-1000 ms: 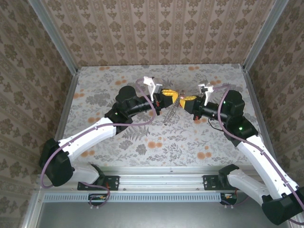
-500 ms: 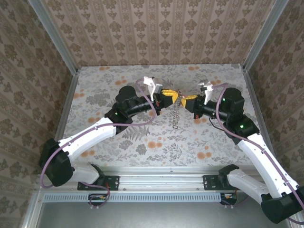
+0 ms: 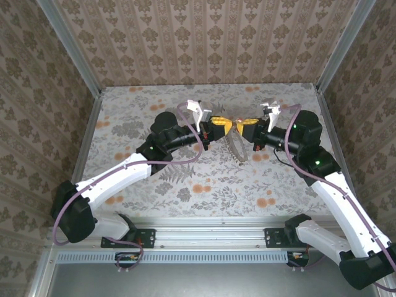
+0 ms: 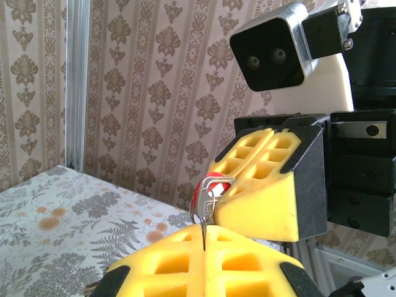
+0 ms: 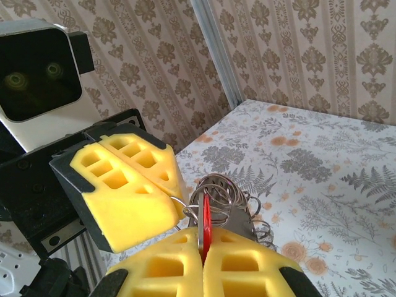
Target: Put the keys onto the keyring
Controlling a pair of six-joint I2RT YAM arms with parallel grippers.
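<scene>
While both arms meet tip to tip above the middle of the counter [image 3: 204, 185], left tool [image 3: 225, 126] is pressed together on a thin metal edge of the keyring [image 3: 236, 148]. That holds the loop up in the air instead of flat on the surface. Right tool [image 3: 243, 127] is pressed together too, pinching the red key [image 5: 205, 224] edge-on between its pads, one end poking out toward the ring. Silvery ring [image 5: 218, 187] sits right at the key, touching or overlapping it. Cannot tell from either wrist view whether the key is threaded yet. Chain [image 5: 263, 230] and a darker part hang below the two tools, apparently off the counter in the top view. My read on the hold: one arm fixes the ring as a target, the other steers the key's hole onto the wire. Looks like mid-threading, task not done. Next move likely needs very fine alignment. Risks: key twisting in the pads, or the ring slipping out of the left pinch.
</scene>
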